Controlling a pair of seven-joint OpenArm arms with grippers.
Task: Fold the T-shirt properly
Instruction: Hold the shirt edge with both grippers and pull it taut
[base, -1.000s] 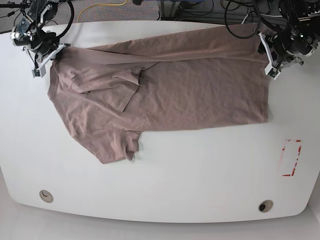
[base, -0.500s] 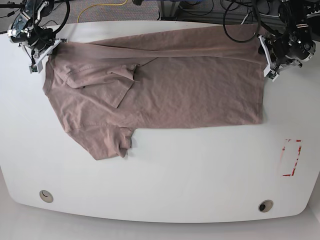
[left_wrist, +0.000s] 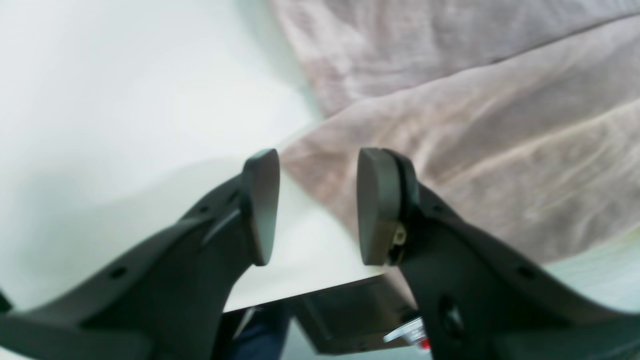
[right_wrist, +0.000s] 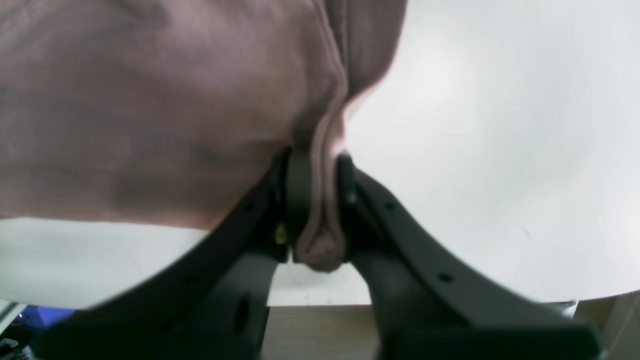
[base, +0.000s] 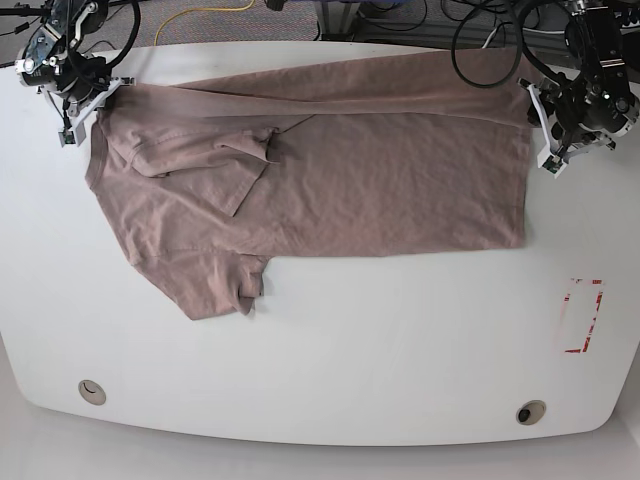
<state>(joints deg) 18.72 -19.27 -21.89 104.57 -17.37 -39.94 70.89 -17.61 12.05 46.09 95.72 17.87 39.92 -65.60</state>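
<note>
A bunched, seamed edge of the dusty pink-brown cotton T-shirt is clamped between the dark jaws of the right gripper, as seen in the right wrist view. In the left wrist view the jaws of the left gripper are held apart with nothing between them, and a corner of the cloth is seen just beyond their tips. In the base view the garment is spread over the far half of the white oval table, stretched from one gripper to the other, with one long edge turned over along the far side. One short sleeve is seen folded in upon the chest, while the other is left hanging out toward the near side. The fold is judged barely begun: one lengthwise fold is laid, the loose sleeve remains to be tucked, and the crosswise folds are not yet made
</note>
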